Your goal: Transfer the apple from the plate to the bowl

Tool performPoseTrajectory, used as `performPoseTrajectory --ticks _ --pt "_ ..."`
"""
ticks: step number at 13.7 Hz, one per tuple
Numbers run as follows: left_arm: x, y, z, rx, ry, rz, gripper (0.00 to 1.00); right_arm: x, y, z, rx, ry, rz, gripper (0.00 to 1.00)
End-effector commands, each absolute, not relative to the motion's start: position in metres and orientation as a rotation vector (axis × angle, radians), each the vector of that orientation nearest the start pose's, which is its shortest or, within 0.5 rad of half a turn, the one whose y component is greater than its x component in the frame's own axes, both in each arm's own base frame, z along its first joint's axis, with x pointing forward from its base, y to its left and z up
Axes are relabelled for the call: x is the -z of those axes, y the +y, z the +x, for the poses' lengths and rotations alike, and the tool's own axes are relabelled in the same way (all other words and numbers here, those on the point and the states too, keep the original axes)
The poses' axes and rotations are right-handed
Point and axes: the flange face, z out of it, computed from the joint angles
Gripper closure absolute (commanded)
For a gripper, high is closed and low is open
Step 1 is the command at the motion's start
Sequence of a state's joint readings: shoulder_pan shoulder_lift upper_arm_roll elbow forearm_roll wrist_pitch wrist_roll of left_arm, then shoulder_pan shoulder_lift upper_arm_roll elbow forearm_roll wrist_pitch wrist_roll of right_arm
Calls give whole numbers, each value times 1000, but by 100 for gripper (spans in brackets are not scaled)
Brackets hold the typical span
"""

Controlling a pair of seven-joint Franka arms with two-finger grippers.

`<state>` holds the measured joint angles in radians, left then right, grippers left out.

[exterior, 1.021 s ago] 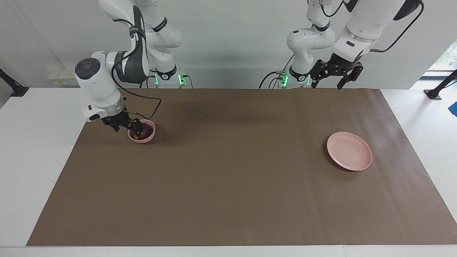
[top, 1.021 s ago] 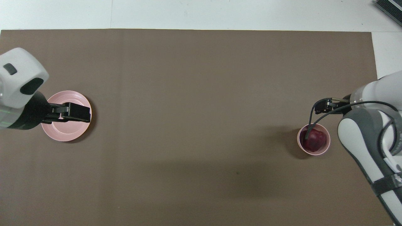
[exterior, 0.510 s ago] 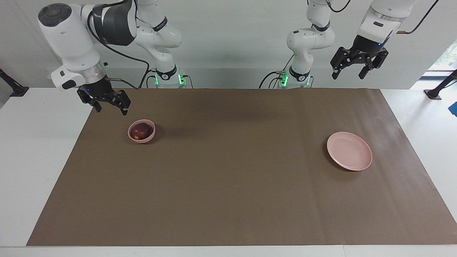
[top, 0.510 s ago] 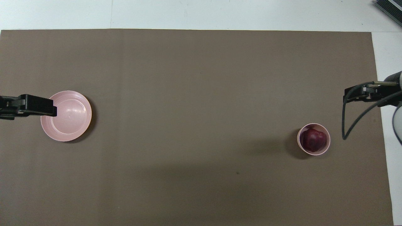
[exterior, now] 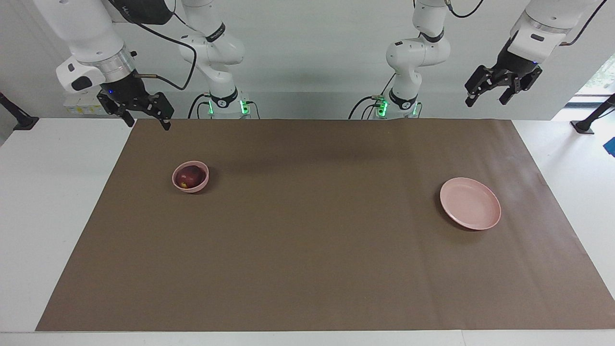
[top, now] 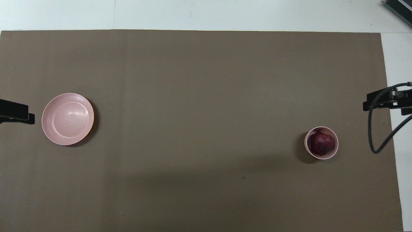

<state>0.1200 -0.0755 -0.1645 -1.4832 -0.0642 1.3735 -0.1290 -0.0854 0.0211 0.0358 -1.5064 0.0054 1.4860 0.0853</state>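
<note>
You have the apple (exterior: 188, 178) sitting in the bowl (exterior: 190, 187), toward the right arm's end of the bench (exterior: 48, 192). The plate (exterior: 470, 203) lies well apart from it, toward the left arm's end, a little farther from the robots than the bowl.

Apple (exterior: 189, 178) in bowl (exterior: 202, 184); plate (exterior: 470, 203) bare.

In the overhead view both pincers are cut off: the left pincer (top: 16, 113) at the left edge, the right pincer (top: 386, 100) at the right edge.
</note>
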Motion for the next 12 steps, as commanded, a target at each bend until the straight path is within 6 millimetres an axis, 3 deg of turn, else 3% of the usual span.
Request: performPoseTrajectory --ticks 1,8,10,12 --pt "-682 -32 506 -105 -91 -3180 0 -638 -27 551 -67 151 -3128 0" --pt "-684 -30 509 -70 -102 -3160 0 -639 -28 547 -141 73 -3190 0" --pt "-683 -29 509 -77 -103 -3157 0 -659 -26 544 -145 72 -3184 0" --pt "-682 -28 508 -79 -103 -3156 0 -657 -22 546 -142 76 -3173 0"
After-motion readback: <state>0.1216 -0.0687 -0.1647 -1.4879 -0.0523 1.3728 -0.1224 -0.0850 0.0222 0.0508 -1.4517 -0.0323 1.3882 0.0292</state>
